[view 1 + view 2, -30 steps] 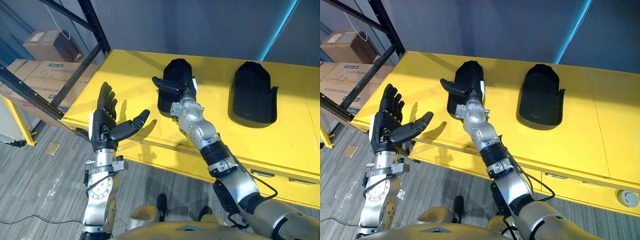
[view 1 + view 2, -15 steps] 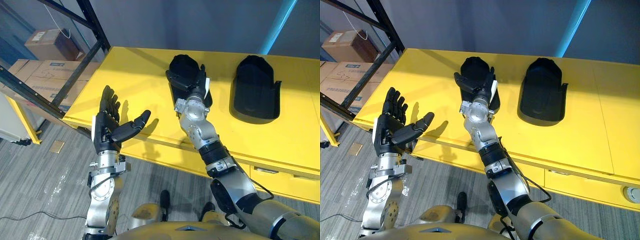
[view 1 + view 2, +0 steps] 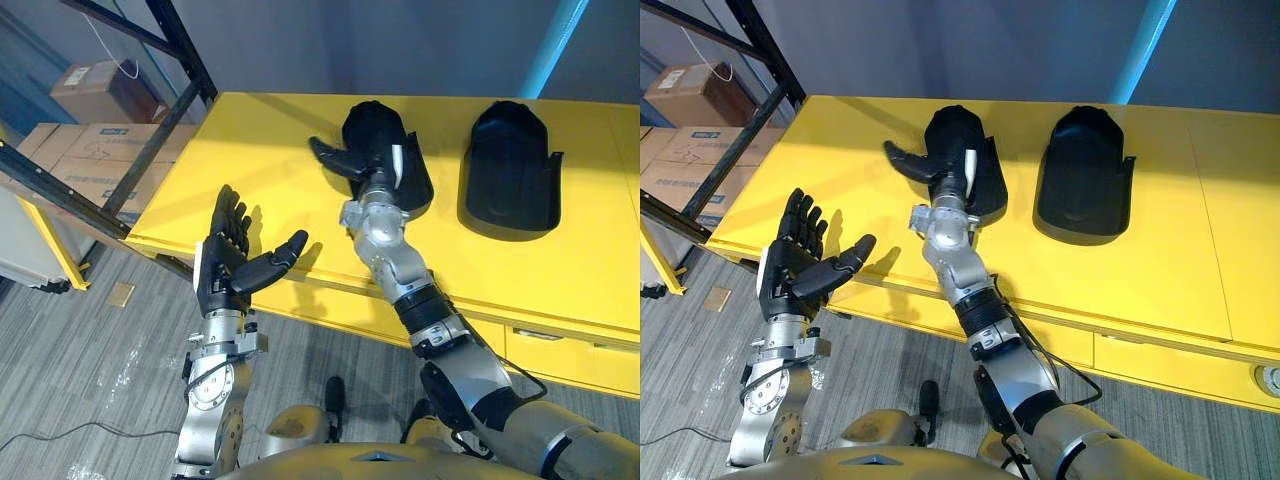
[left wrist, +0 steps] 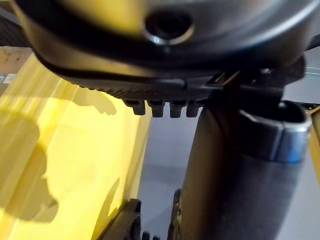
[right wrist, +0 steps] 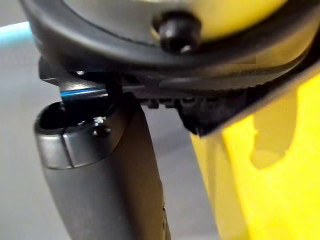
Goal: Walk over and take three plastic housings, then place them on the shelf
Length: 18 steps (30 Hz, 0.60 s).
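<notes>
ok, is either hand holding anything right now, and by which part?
Left hand is open and empty. Right hand is over the left housing, around its middle, with the thumb out to the side; whether it has a grip cannot be told.

I see bare yellow surface (image 3: pixel 260 140) left of the left housing (image 3: pixel 372 120) and a clear strip between it and the right housing (image 3: pixel 510 165). My right robot hand (image 3: pixel 378 178) covers the left housing. A black shelf frame (image 3: pixel 163 148) slants across the left approach.

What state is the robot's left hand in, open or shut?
Open. The left hand is held palm-inward beside the yellow table, with its fingers straight, its thumb spread wide and nothing in it.
</notes>
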{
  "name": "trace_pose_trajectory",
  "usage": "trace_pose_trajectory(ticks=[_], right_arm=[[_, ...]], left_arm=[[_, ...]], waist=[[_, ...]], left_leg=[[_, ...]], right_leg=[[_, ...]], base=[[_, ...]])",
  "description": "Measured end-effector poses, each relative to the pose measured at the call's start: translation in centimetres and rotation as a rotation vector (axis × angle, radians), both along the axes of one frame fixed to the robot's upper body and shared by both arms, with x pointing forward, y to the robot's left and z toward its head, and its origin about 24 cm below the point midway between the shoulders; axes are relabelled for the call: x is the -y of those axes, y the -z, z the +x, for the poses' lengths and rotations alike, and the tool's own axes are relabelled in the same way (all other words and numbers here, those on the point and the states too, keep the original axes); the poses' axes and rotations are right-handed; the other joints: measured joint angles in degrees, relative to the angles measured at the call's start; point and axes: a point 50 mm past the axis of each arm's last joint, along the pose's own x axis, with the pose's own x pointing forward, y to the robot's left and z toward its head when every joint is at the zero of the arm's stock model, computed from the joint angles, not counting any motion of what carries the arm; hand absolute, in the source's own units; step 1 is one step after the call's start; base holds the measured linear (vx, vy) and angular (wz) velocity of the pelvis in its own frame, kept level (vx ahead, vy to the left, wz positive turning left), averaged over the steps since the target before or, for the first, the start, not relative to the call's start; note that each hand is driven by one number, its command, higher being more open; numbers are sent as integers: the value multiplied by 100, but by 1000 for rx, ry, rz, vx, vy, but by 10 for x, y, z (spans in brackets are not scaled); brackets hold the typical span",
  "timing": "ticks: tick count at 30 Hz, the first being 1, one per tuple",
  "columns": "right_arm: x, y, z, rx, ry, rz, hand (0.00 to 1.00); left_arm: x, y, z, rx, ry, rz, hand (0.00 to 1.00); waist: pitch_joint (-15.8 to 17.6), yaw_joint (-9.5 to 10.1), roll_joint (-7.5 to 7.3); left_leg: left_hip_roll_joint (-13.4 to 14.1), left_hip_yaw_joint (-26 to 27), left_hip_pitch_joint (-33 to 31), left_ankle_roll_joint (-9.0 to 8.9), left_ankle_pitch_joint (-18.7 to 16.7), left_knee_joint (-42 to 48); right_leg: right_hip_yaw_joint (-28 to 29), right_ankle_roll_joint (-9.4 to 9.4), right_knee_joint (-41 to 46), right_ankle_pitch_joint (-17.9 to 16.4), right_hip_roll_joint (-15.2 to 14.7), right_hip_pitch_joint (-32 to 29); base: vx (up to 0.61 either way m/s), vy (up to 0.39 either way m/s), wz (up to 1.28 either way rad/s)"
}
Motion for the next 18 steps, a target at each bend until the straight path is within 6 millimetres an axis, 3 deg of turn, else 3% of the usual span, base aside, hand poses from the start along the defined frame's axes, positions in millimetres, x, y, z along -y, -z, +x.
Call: trace_pose_trajectory(ticks=[4, 6, 10, 13, 18], right_arm=[[-19, -20, -19, 127, -178, 6, 100], [-26, -46, -34, 242, -278, 38, 100], [-23, -73, -50, 364, -338, 64, 100], [0, -64, -53, 344, -361, 8, 100], [57, -2, -54, 109, -308, -121, 100]], left_arm=[[3, -4, 3, 22, 24, 4, 100], [3, -9, 8, 48, 26, 8, 100], [0, -15, 12, 77, 23, 20, 100], [-5, -19, 15, 94, 22, 54, 100], [-11, -19, 15, 94, 10, 78, 100]], waist=[[-7, -34, -12], [-19, -35, -37], [-109, -77, -195], [-229, -207, -382], [-274, -336, -450]], left_leg=[[7, 34, 11, -5, -4, 3], [21, 82, 27, -25, -20, 12], [49, 208, 108, -48, -69, 19], [70, 309, 134, -63, -228, 139], [96, 522, 172, -26, -364, 204]], right_leg=[[17, 2, -6, 3, 8, 8], [60, 11, -24, 16, 25, 20], [175, 16, -38, 23, 57, 48], [240, 33, -105, 50, 78, 135], [417, 55, -400, 229, 151, 249]], base=[[1, -6, -1], [-3, -22, -8], [-4, -18, -16], [-3, -10, -21], [0, 17, -20]])
